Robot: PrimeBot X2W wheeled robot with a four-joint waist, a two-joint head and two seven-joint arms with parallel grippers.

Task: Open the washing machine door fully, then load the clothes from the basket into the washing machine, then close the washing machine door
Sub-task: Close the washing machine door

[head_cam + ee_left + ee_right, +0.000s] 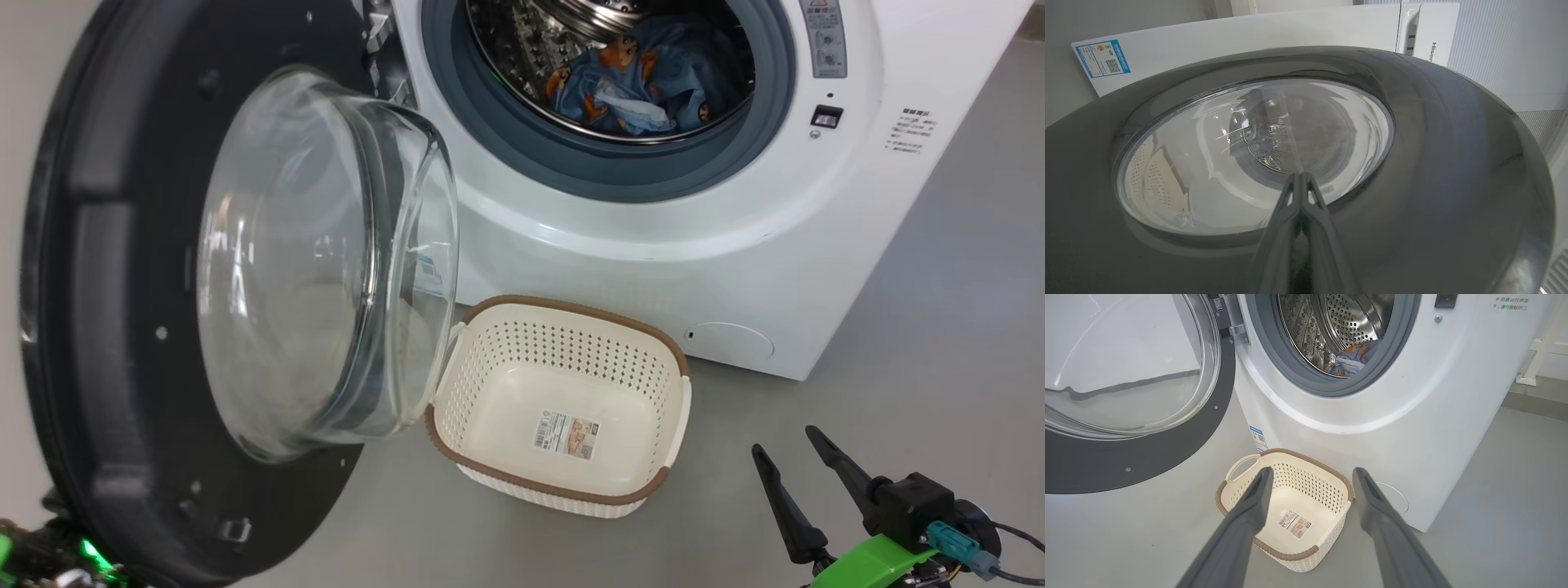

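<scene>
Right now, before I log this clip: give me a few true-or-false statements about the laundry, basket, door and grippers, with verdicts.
1. The clothes lie inside the washing machine. True.
2. The basket holds a garment. False: it is empty but for a label on its base.
3. The washing machine door is shut. False: it stands open.
4. The right gripper is open, holding nothing. True.
5. The left gripper is open. False: its fingers are closed together.

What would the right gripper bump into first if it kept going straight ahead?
Most likely the washing machine's front; the right gripper points almost level, above the basket, though depth is hard to judge.
</scene>
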